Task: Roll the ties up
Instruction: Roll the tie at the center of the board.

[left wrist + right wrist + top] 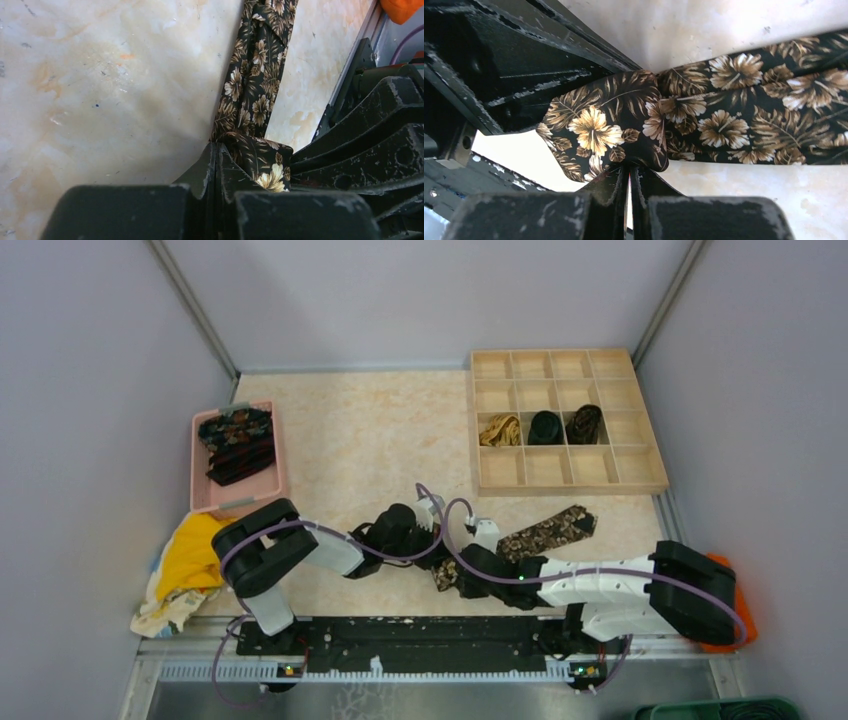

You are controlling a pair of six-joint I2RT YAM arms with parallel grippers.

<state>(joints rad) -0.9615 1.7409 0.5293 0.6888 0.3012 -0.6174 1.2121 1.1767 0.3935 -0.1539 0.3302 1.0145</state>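
Step in hand, by my reading: starting the roll at one end of the long black-brown fabric necktie with tan flower print.

Upper left of the top view: pink plastic tray holding more dark ties.

Left fingers are clenched nearly together, with the tie's folded end at their tips. The fabric seems to run in between them.

The tie lies flat on the beige mottled surface, low and just right of centre. Its long axis runs diagonally from the folded end at the fingers up and right. The free end points at the lower edge of the pale wooden compartment box.

Right fingers are pinched on the lower edge of the same fold.

To do it well:
- Keep both pinches level.
- Keep the fold square to the long axis.
- Turn toward the free end under light tension so the coil does not cone.

Upper right: the box holds three rolled ties in its third row.
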